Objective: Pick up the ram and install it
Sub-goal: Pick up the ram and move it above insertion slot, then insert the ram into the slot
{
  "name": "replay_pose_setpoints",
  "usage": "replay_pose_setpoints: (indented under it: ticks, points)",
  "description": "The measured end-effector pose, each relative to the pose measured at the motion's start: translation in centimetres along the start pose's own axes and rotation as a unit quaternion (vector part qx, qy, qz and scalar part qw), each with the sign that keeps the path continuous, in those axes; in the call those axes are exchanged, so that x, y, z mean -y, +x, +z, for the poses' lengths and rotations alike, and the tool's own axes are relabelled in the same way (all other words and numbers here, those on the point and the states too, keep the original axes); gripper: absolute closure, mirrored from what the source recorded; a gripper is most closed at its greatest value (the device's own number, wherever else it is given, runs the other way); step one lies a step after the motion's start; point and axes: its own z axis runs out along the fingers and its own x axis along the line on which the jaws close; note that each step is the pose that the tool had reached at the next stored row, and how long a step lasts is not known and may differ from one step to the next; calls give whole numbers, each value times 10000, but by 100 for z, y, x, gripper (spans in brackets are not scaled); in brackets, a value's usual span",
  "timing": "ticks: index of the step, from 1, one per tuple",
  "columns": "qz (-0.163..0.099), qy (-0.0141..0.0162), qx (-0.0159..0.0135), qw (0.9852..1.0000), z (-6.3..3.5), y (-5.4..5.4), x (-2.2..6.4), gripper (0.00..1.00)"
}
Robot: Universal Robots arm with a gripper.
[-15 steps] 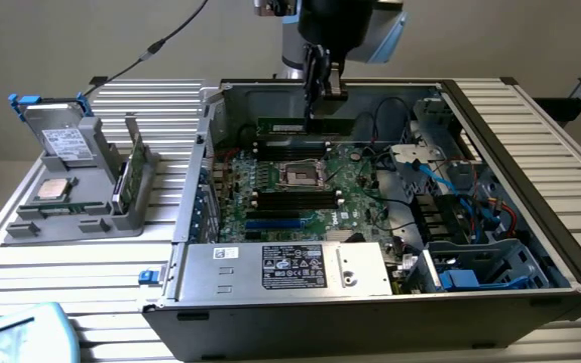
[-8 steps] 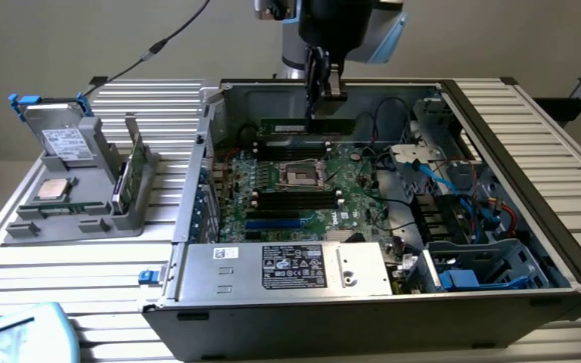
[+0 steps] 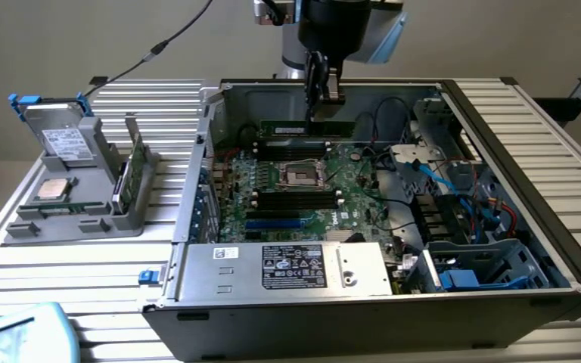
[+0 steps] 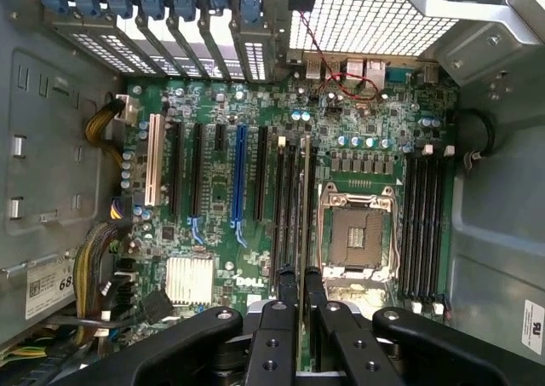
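Pickup done: the gripper (image 3: pixel 323 97) is clamped on the ram (image 3: pixel 306 128), which hangs crosswise just under its fingertips inside the open computer case (image 3: pixel 260 102). The stick lines up over the memory slots (image 4: pixel 281 198) directly beneath the gripper, beside the processor socket (image 4: pixel 358 237). Judged not yet seated, so the install remains.

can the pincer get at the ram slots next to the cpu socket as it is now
Probably yes: the pincer, shut on the ram, hangs right above those slots, and no cable crosses them.
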Motion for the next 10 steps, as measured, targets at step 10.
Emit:
replay_pose_setpoints:
  ticks: [10]
  points:
    - [0,0,0,10000,1,0,0,85]
